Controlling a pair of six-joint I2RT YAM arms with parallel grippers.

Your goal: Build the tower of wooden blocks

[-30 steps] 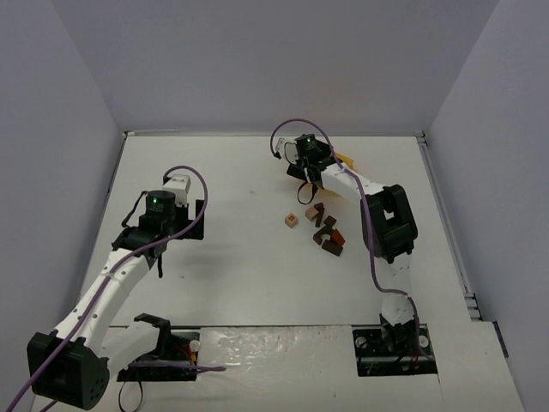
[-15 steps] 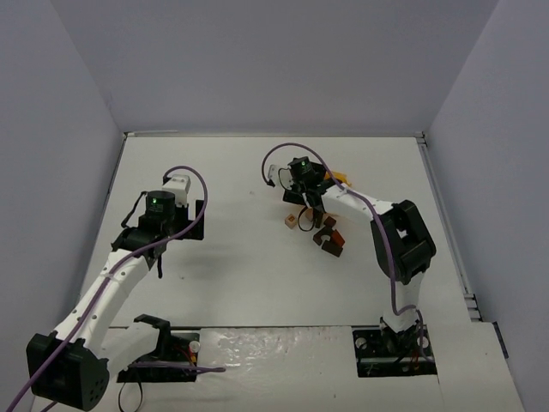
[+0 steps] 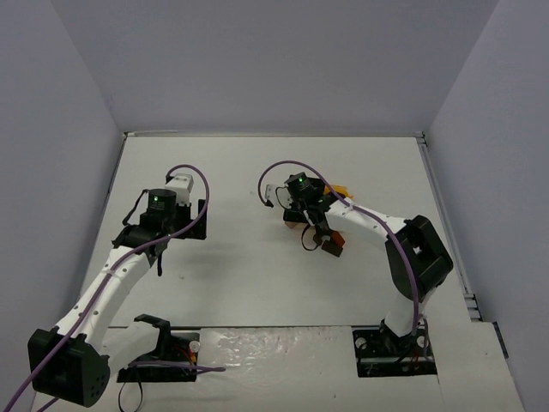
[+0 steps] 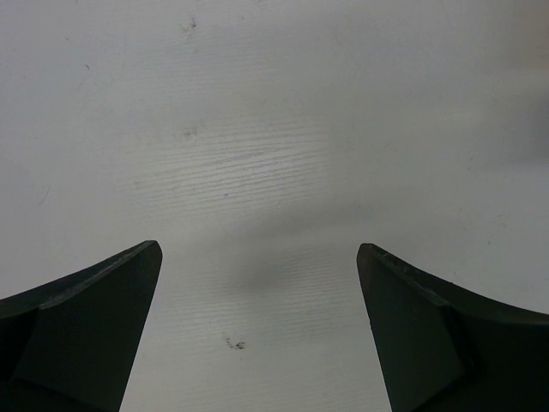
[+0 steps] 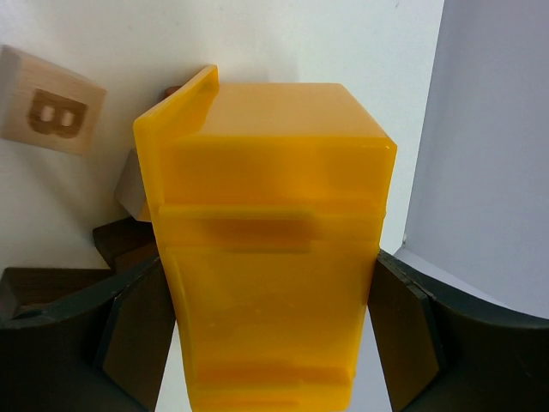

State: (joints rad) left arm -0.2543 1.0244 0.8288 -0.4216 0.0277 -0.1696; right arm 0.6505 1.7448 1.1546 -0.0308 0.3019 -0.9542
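Clamping the yellow bin (image 5: 266, 189), your right gripper (image 5: 270, 343) hangs just above the wood blocks (image 3: 331, 244), clustered mid-table; stacking looks unstarted. Your left gripper (image 4: 257, 326) gapes empty over the table (image 4: 257, 103). Next, park the bin clear, then pick a base block.

Table (image 3: 249, 279): white, I see faint scuffs.
On it: wood blocks (image 3: 332, 245) clustered right of centre, one tan cube (image 5: 51, 112) lettered B.
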